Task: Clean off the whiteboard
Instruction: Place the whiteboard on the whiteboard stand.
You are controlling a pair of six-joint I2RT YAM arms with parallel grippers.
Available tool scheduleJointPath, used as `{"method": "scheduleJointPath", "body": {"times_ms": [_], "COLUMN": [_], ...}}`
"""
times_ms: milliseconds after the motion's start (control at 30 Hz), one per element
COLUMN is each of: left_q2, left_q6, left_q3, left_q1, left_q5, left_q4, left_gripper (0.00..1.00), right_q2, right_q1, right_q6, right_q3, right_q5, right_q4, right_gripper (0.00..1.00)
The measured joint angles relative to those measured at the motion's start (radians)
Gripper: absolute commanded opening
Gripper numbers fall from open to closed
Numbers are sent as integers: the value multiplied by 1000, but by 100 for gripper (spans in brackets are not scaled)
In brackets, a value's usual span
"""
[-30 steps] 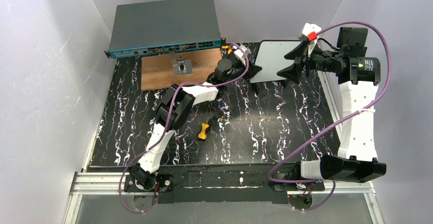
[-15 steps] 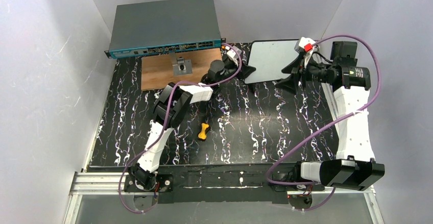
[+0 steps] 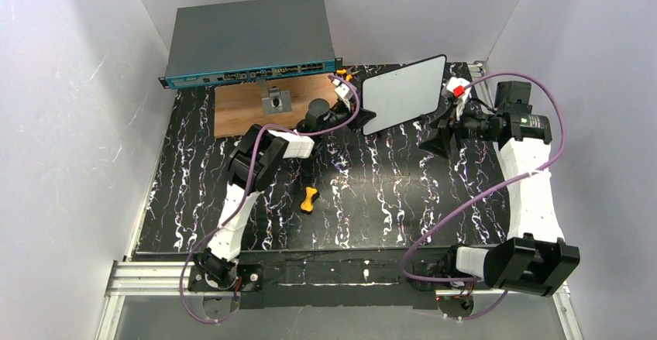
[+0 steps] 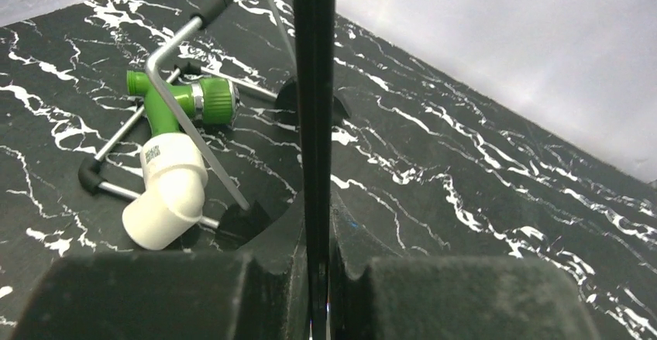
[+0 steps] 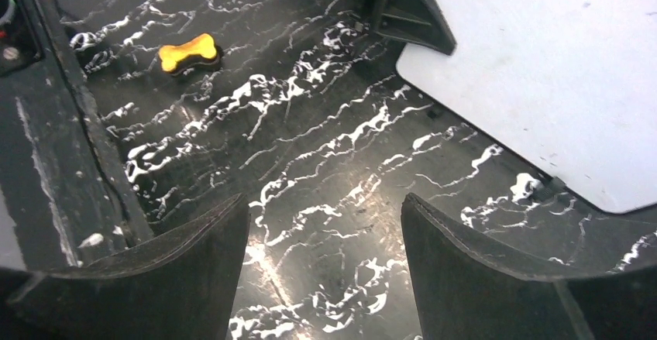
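The small glossy white whiteboard (image 3: 404, 92) with rounded corners and a thin dark rim sits at the far middle of the black white-veined surface (image 3: 387, 200), turned at a slant. The left hand (image 3: 364, 115) is clamped tight on its near-left edge. From above the board's face looks blank. The right wrist camera sees the same face (image 5: 558, 77) closer and shows a few tiny dark specks near its upper corner. It also shows one black finger (image 5: 411, 15) of the left hand lying over the board's edge. The left wrist camera meets the board edge-on, as a thin dark vertical strip (image 4: 314, 123) pinched between the two black fingers of the left hand (image 4: 314, 231). Whether the board's far edge touches the surface cannot be told. The right hand (image 3: 438, 128) hangs just beside the board's right side, its jaws spread wide with nothing between them. Its own camera shows only bare surface between its fingers (image 5: 155, 278). Only the left wrist view shows a green plastic hose fitting (image 4: 182, 100), a white plastic elbow pipe (image 4: 164, 197) and a bent grey metal rod (image 4: 166, 53). A small orange bone-shaped piece (image 3: 310, 199) lies well apart toward the middle of the surface, also seen from the right wrist (image 5: 188, 52). At the far left, only the top view shows a brown wooden board (image 3: 240, 111) and behind it a flat grey network switch (image 3: 248, 38).
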Motion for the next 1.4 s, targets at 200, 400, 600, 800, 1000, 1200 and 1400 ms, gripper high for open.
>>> {"method": "scheduleJointPath", "body": {"times_ms": [200, 400, 600, 800, 1000, 1200, 1400], "left_q2": [-18, -34, -48, -79, -84, -85, -85], "left_q6": [72, 115, 190, 272, 330, 370, 409], "left_q3": [-40, -18, 64, 74, 89, 101, 111], "left_q1": [5, 9, 33, 60, 73, 88, 98], "left_q5": [8, 42, 121, 175, 205, 236, 250], "left_q4": [-23, -151, -382, -520, -578, -614, -642], "left_gripper": [0, 0, 0, 0, 0, 0, 0], "right_q2": [109, 150, 145, 140, 135, 132, 132], "right_q1": [-18, -18, -19, -19, -19, -25, -32], "right_q6": [-136, -193, -204, -203, -195, -185, -183], "right_q3": [167, 221, 122, 44, 32, -29, -93], "right_q5": [12, -17, -23, -27, -31, -30, -31], "right_q4": [-109, -174, -174, -165, -145, -129, -107], "right_gripper": [78, 78, 78, 77, 77, 76, 75]}}
